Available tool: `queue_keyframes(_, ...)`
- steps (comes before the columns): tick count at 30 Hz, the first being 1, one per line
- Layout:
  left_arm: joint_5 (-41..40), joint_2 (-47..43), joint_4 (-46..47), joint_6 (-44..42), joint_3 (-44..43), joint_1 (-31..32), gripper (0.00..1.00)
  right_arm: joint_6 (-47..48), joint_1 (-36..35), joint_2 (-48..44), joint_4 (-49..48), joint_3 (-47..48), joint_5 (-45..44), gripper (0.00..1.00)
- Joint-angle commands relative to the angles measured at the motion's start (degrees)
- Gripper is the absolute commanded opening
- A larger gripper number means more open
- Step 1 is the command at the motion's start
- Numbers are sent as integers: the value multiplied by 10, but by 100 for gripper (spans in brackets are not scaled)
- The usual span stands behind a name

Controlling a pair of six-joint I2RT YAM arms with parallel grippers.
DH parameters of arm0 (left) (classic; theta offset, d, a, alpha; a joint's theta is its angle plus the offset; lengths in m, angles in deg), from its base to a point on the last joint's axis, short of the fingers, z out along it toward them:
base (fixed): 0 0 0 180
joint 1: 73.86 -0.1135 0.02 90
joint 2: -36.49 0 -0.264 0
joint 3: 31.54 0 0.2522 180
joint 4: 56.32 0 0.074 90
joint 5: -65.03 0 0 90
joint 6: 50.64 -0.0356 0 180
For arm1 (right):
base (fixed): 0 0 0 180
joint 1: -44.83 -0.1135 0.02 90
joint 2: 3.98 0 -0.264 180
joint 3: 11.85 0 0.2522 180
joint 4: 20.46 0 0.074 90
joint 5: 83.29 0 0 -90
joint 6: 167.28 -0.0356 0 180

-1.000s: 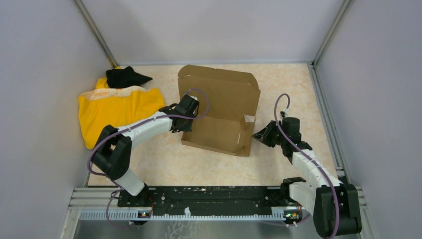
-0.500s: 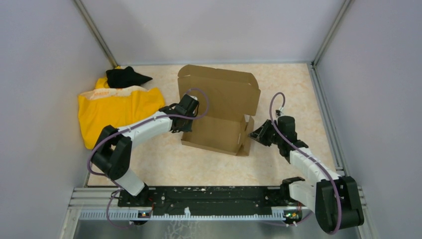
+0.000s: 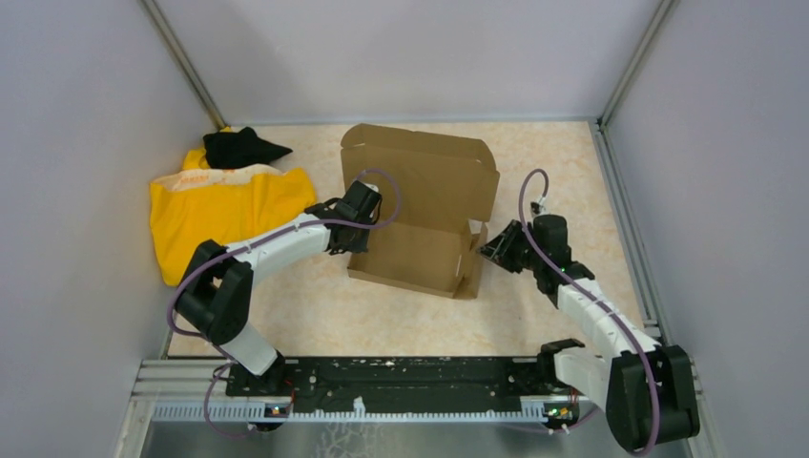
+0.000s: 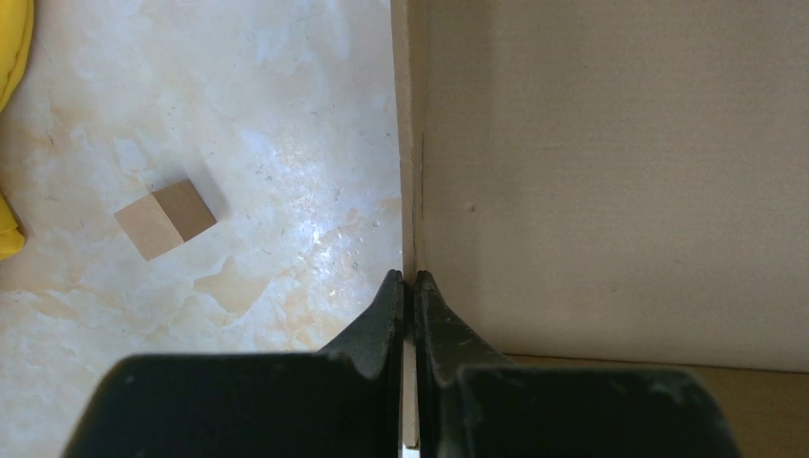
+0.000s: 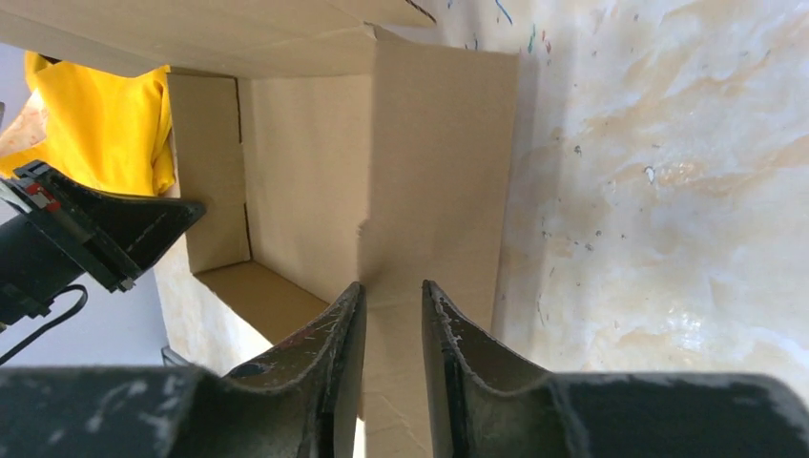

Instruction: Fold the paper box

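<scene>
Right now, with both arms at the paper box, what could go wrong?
The left gripper pinches only the thin left wall edge of the paper box; pulling may tear it or drag the box. The right gripper is open at the side flap, so that flap is unheld and could swing outward.

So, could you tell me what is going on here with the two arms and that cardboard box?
The two arms are folding the paper box, which sits half-formed on the table with its back panel standing up. The left gripper is pinched shut on the box's left wall. The right gripper is at the right end flap, jaws slightly apart. A yellow cloth lies off to the left.
</scene>
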Motion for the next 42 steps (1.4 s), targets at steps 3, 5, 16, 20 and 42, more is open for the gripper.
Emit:
queue_keyframes(3, 0, 7, 5, 8, 7, 4, 2, 58, 3, -57, 86, 67, -52, 30)
queue_keyframes(5, -2, 5, 4, 7, 8, 5, 2, 70, 17, -76, 111, 73, -58, 30)
queue_keyframes(16, -6, 1, 1, 4, 6, 4, 2, 113, 83, -102, 178, 58, -119, 33)
queue_keyframes(20, -9, 2, -1, 2, 4, 4, 2, 107, 84, -104, 171, 35, -137, 34)
queue_keyframes(42, -9, 11, 3, 1, 3, 4, 2, 98, 84, 38, -3, -47, -85, 26)
